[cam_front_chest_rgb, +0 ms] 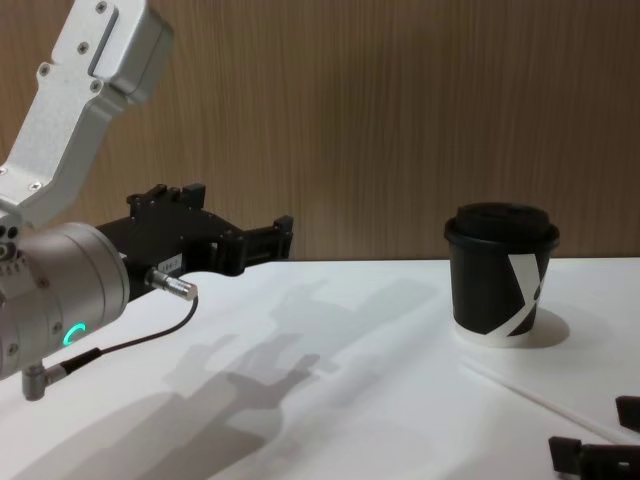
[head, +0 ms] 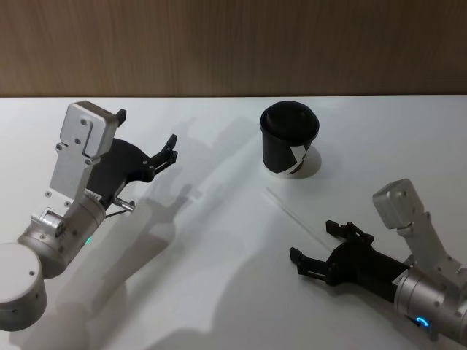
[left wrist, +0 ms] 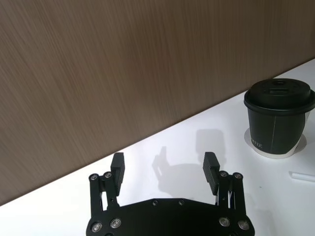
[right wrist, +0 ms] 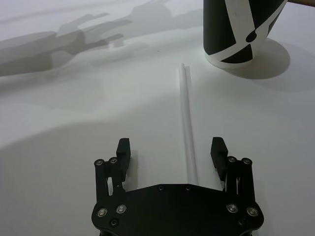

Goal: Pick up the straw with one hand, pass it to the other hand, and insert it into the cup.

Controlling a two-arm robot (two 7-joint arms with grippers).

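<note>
The straw [right wrist: 187, 123] lies flat on the white bench [head: 204, 306], between the fingers of the right gripper [right wrist: 171, 147]. Those fingers are spread wide and hold nothing. The straw touches neither of them and lies off centre in the gap, closer to one finger than to the other. In the right wrist view its near end runs back under the gripper's black palm. Its far end points towards the cup [head: 290, 138] and stops just short of the cup's base. The gripper hangs low over the bench; whether its fingertips touch the surface cannot be told.

The straw is thin, straight and white, pale enough to be faint against the bench in the head view.

The cup stands upright towards the back of the bench, beyond the straw. It is black with a black domed lid, a white angular mark on its side and a white bottom rim.

The left gripper [head: 147, 131] is raised above the left side of the bench, well apart from the straw and the cup, with its fingers open and empty. A wooden wall [head: 219, 44] runs behind the bench.
</note>
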